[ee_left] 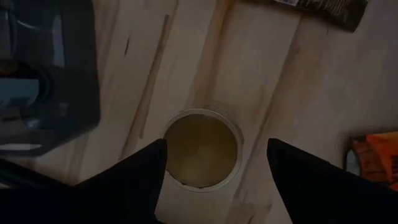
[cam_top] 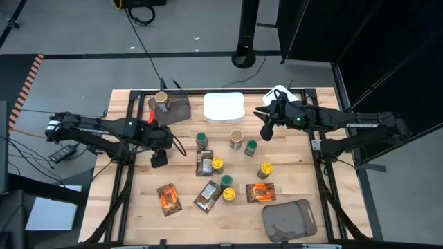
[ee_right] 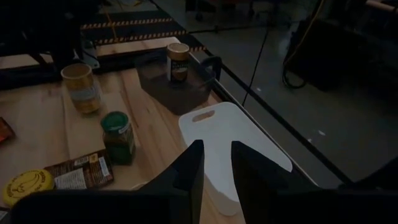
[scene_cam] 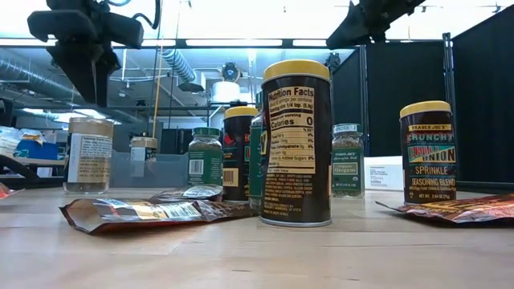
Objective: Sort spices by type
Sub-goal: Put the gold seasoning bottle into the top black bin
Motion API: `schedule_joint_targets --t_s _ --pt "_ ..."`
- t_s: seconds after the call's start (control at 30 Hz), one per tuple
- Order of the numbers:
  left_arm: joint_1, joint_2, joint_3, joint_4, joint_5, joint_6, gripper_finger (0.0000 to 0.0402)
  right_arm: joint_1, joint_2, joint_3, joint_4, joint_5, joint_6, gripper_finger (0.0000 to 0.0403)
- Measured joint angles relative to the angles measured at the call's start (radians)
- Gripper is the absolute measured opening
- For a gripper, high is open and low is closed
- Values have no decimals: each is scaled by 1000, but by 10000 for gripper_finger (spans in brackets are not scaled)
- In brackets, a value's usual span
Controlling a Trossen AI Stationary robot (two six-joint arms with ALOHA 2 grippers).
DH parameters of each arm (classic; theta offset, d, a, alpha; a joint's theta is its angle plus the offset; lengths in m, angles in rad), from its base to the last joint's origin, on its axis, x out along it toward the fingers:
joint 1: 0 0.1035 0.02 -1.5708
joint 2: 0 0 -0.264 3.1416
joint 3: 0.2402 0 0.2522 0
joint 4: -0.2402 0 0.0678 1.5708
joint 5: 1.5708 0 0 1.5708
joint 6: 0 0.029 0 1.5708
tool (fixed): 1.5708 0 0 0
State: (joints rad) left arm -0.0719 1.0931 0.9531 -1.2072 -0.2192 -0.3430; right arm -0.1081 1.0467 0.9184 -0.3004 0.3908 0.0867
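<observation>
Where fingers spread, tan-lidded jar (ee_left: pixel 201 149) stands (upright).

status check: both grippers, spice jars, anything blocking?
Left gripper open, fingers straddling tan-lid jar from above, no grip seen. Right gripper near shut, empty, above white tray. One jar in grey bin. Nothing blocking.

Beyond the right gripper (ee_right: pixel 216 163), whose two dark fingers stand nearly together with nothing between them, lies a white tray (ee_right: pixel 249 140). Farther out, a tan-lidded jar (ee_right: pixel 178 61) stands in a dark bin (ee_right: pixel 186 90). To one side: a green-lidded jar (ee_right: pixel 118 137), another tan-lidded jar (ee_right: pixel 81 87), a yellow lid (ee_right: pixel 28 185), perhaps a brown packet (ee_right: pixel 78 174).
</observation>
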Motion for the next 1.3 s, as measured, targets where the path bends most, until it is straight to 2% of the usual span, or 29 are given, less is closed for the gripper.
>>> schedule_joint_targets --t_s 0.5,0.93,1.3 --pt "13 0 0 6 32 102 282 1 1 -38 -2 0 23 91" --pt "28 0 -57 29 34 105 282 1 1 -38 -1 0 15 91" --pt "34 0 -58 40 27 144 282 1 1 -38 0 0 18 91"
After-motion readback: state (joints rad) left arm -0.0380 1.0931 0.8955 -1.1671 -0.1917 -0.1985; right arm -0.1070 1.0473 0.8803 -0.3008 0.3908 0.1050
